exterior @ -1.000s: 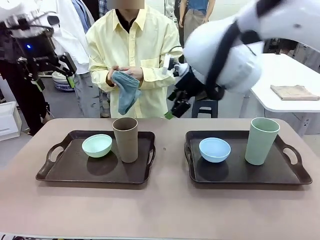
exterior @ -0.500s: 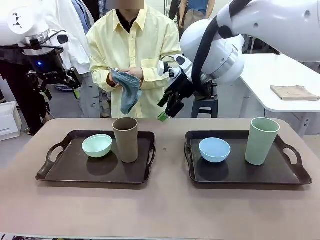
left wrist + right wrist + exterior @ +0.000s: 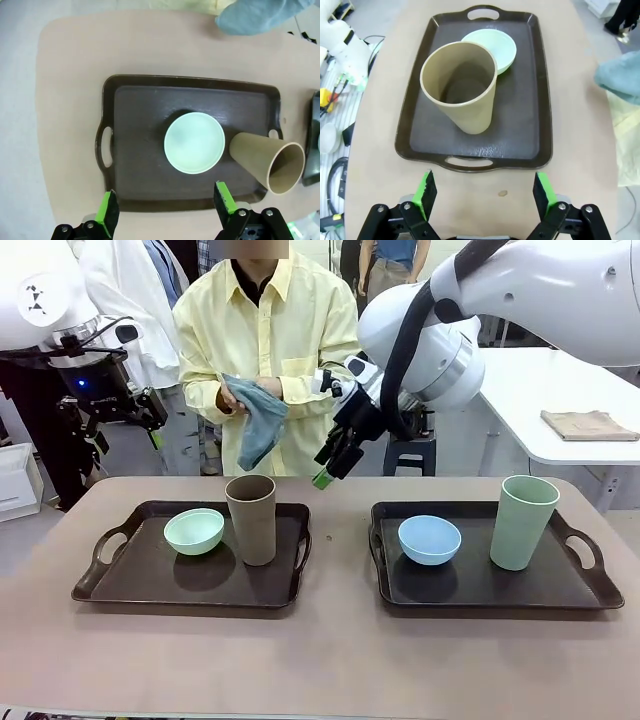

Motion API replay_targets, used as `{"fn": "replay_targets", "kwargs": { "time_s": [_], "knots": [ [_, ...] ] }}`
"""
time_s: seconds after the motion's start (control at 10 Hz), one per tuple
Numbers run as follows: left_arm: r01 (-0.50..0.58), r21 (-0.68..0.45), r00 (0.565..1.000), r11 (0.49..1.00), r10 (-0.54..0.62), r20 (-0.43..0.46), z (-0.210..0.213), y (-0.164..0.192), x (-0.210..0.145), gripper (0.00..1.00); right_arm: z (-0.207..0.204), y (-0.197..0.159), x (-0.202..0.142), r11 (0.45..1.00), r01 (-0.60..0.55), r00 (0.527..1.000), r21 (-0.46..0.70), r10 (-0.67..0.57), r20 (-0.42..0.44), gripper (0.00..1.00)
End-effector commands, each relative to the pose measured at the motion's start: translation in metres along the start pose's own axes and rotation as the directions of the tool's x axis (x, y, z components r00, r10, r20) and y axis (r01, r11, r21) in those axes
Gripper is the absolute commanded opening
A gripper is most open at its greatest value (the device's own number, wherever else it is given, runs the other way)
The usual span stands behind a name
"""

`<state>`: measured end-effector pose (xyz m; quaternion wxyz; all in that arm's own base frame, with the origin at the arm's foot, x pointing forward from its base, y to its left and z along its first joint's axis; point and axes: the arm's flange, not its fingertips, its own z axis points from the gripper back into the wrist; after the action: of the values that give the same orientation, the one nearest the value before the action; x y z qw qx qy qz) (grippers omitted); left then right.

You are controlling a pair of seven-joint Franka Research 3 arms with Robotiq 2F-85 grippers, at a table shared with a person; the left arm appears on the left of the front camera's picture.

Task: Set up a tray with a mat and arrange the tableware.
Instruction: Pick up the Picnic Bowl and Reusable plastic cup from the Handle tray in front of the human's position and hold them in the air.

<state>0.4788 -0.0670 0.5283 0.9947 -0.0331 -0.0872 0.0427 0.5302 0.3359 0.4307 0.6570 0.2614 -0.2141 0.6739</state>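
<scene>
Tray point(image 3: 140, 575) holding mint bowl point(image 3: 194, 531), brown cup point(image 3: 251, 520), left tool point(image 3: 165, 200), right tool point(image 3: 484, 187) both spread, empty

no readable text or labels

1. The beige table point(image 3: 330, 660), round-cornered, spans the lower half of the front view.
2. A person in a pale yellow shirt point(image 3: 265, 330) stands at its 12 o'clock edge.
3. A white side table point(image 3: 560, 390) stands beyond it at 2 o'clock.
4. A dark stool point(image 3: 410, 452) sits at 1 o'clock, between person and side table.
5. A white box point(image 3: 18, 480) rests on the floor at 10 o'clock.
</scene>
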Motion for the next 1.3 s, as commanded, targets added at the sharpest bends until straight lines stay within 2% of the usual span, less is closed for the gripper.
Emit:
{"fn": "replay_targets", "kwargs": {
  "time_s": [0.0,0.2,0.3,0.4,0.5,0.7,1.0,1.2],
  "knots": [
    [-0.014,0.013,1.000,1.000,0.014,0.009,0.003,-0.001,0.002,1.00,-0.002,-0.003,-0.005,1.000,-0.031,0.999,0.001,0.031,0.012,1.00],
    [-0.001,0.001,1.000,1.000,0.001,0.002,0.001,0.000,0.000,1.00,-0.002,-0.003,-0.005,1.000,-0.031,0.999,0.001,0.031,0.012,1.00],
    [0.083,-0.058,0.996,0.995,-0.084,-0.015,-0.007,-0.005,-0.004,1.00,-0.001,0.000,-0.001,1.000,-0.010,1.000,0.004,0.010,0.002,1.00],
    [0.089,-0.063,0.994,0.994,-0.093,-0.064,-0.016,-0.004,-0.010,1.00,-0.011,-0.001,-0.010,0.998,-0.056,0.996,0.012,0.055,0.070,1.00],
    [0.138,-0.119,0.984,0.983,-0.150,-0.100,-0.027,-0.001,-0.023,1.00,-0.021,-0.002,-0.022,0.997,-0.082,0.985,0.003,0.081,0.150,1.00],
    [0.158,-0.139,0.981,0.978,-0.172,-0.094,-0.045,0.004,-0.042,1.00,-0.040,-0.003,-0.039,0.996,-0.085,0.960,0.015,0.078,0.267,1.00],
    [0.153,-0.157,0.985,0.976,-0.164,-0.054,-0.072,0.008,-0.043,1.00,-0.071,-0.004,-0.048,0.997,-0.070,0.948,0.020,0.060,0.312,1.00],
    [0.133,-0.109,0.988,0.985,-0.141,-0.069,-0.083,0.008,-0.035,1.00,-0.093,-0.011,-0.047,0.998,-0.036,0.960,0.044,0.022,0.280,1.00]
  ]
}}
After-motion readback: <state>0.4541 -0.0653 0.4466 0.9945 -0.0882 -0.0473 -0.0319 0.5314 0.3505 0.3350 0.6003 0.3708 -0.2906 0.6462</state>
